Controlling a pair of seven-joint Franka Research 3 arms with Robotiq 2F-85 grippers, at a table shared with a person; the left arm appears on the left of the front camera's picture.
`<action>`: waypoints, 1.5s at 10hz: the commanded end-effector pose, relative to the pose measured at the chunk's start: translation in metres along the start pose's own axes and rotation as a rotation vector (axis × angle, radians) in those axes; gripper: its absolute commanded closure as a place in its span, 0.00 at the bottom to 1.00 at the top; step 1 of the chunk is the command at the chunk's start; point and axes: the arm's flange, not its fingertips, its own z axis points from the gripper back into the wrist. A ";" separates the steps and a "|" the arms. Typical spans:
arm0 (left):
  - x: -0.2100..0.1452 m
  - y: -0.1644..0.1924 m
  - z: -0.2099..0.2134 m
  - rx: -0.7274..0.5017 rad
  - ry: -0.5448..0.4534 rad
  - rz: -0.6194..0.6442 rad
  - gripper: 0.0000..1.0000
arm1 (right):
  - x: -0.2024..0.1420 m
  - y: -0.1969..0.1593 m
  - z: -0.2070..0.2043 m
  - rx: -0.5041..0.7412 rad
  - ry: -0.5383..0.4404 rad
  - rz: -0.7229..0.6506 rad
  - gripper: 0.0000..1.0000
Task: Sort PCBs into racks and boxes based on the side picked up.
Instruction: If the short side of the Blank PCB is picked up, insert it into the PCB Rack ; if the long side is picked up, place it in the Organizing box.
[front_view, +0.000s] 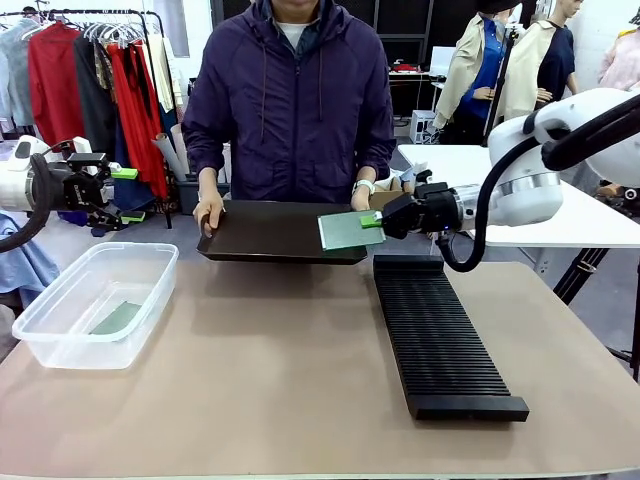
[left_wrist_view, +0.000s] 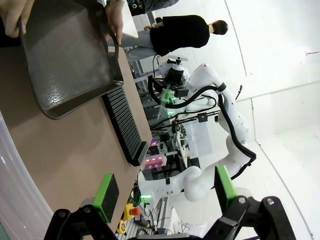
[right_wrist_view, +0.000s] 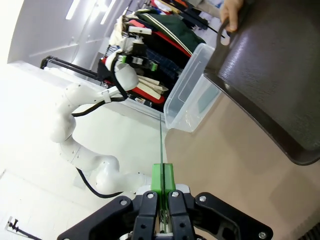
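My right gripper (front_view: 372, 221) is shut on a green PCB (front_view: 346, 230), held over the right end of the black tray (front_view: 270, 238) that the person grips with both hands. In the right wrist view the PCB (right_wrist_view: 160, 145) stands edge-on as a thin line between the shut green pads (right_wrist_view: 162, 178). My left gripper (front_view: 122, 193) hangs open at the far left, above and behind the clear box (front_view: 95, 300); its pads (left_wrist_view: 106, 194) are spread wide with nothing between them. One PCB (front_view: 117, 318) lies in the box. The black ribbed rack (front_view: 440, 335) sits right of centre with no boards in it.
The tan table (front_view: 280, 390) spreads between box and rack. The person stands at the far edge holding the tray just above the table. A clothes rail stands behind at the left, a white table behind at the right.
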 end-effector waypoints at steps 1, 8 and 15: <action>-0.002 -0.002 0.001 0.009 0.000 0.001 0.00 | -0.008 0.013 0.021 0.067 -0.019 0.071 1.00; -0.002 -0.002 0.001 0.009 0.000 0.001 0.00 | -0.035 0.007 0.112 0.026 -0.047 0.382 1.00; -0.002 -0.002 0.001 0.009 0.000 0.001 0.00 | -0.071 -0.041 0.140 0.116 -0.087 0.675 1.00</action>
